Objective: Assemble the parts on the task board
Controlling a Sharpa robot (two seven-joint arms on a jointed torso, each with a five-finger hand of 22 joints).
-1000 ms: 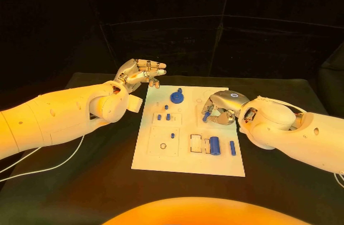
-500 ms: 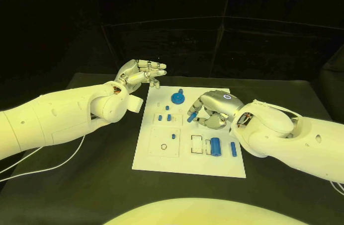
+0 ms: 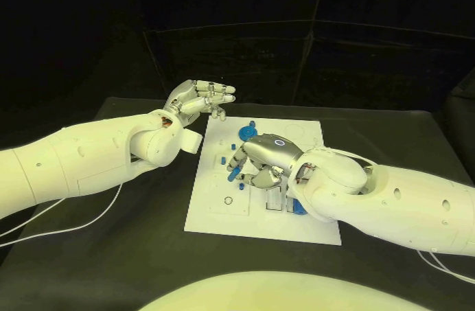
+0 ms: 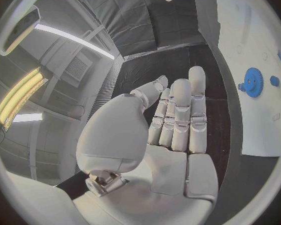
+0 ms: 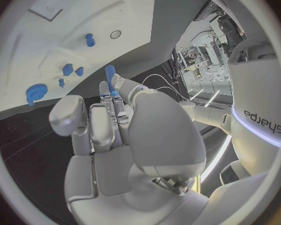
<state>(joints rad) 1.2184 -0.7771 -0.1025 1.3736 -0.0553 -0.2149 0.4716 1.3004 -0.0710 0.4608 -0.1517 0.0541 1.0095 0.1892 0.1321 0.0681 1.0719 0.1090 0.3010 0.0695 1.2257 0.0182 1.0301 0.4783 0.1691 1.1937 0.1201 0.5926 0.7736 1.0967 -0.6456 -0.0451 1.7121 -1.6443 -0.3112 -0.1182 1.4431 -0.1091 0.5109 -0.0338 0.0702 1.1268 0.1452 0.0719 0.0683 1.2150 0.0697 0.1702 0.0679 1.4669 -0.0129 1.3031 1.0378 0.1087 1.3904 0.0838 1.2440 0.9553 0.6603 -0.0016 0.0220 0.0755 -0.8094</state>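
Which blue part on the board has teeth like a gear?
The blue gear at the task board's far end, near the left hand; the other parts are plain pegs.

Mirrored lettering, roughly "sharpa", on the white robot body (image 5: 260,119) in the right wrist view. No other text legible anywhere.

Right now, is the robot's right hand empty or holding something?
Holding: the right hand pinches a small blue part at its fingertips above the task board.
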